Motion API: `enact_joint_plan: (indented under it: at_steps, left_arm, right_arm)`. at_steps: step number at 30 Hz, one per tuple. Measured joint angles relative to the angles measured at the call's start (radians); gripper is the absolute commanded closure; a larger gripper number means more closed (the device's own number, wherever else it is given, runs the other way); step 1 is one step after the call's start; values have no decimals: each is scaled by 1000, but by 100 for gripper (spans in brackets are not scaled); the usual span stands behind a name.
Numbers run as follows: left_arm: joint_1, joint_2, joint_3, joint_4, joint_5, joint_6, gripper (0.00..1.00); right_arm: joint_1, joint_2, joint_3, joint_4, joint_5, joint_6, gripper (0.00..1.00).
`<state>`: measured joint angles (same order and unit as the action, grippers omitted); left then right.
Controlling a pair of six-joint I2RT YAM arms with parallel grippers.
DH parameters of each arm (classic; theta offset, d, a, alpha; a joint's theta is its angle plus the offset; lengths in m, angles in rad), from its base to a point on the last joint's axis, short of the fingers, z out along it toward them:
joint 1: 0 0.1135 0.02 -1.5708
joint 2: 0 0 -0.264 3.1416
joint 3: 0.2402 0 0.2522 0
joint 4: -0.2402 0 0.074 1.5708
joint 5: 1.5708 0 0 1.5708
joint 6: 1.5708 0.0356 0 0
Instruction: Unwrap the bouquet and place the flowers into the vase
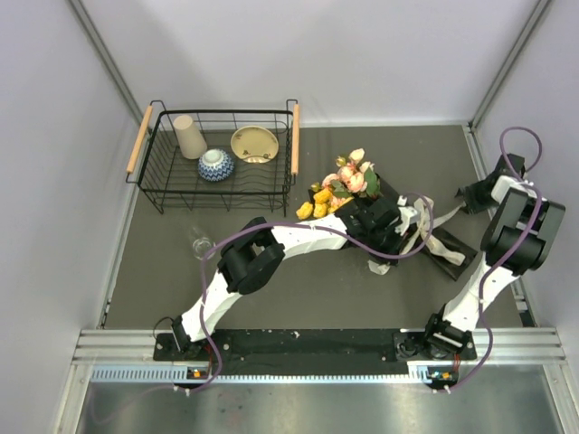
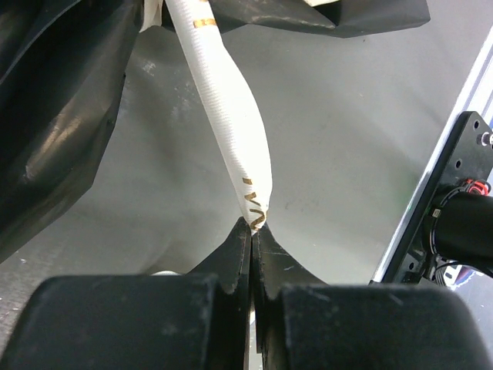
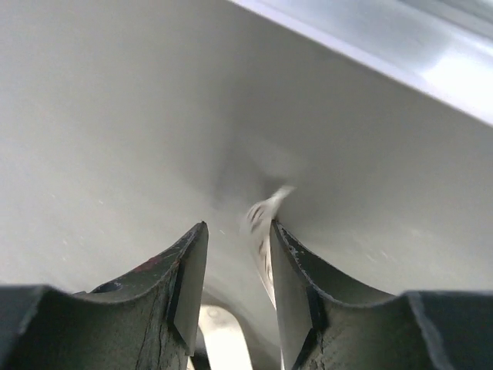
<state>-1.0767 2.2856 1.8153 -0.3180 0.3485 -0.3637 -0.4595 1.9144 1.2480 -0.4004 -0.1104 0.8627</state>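
Top view – bouquet: the bouquet (image 1: 362,194) lies on the dark table (image 1: 271,298), right of the wire basket (image 1: 154,181); its flowers (image 1: 348,176) point away from the arm bases and its black paper (image 1: 450,255) trails toward the right.
Top view – vase: the vase (image 1: 200,244) stands below the basket's front edge, well apart from the bouquet.
Top view – arms: the left gripper (image 1: 412,220) sits over the wrapped middle of the bouquet, among loops of cream ribbon (image 1: 436,237). The right gripper (image 1: 466,199) is near the table's right edge, at the far end of a ribbon strand.
Left wrist – fingers: the left gripper (image 2: 252,227) is pressed together on the ribbon (image 2: 231,131), pinching its gold-lettered end; the band rises taut from the tips toward the black paper (image 2: 54,116).
Right wrist – fingers: the right gripper (image 3: 237,239) has its fingers apart, with a clear gap between them.
Right wrist – ribbon: the blurred ribbon tip (image 3: 266,212) lies in that gap, close against the right-hand finger (image 3: 296,285) – contact cannot be told.
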Motion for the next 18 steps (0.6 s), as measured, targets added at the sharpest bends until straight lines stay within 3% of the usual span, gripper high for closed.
enact_joint_plan:
  at_steps: [5, 6, 11, 14, 18]
  left_arm:
    - [-2, 0, -3, 14, 7, 21, 100]
    - [-3, 0, -4, 19, 7, 24, 100]
    - [-5, 0, -4, 48, 34, 24, 100]
    - [-5, 0, -4, 69, 52, 21, 100]
    - [-5, 0, -4, 87, 61, 14, 100]
  right_arm:
    - [28, 100, 137, 24, 13, -31, 62]
    - [37, 117, 162, 24, 17, -41, 59]
    - [68, 138, 231, -18, 46, -106, 25]
    - [76, 112, 231, -76, 85, -154, 19]
    - [74, 24, 196, -141, 145, -201, 19]
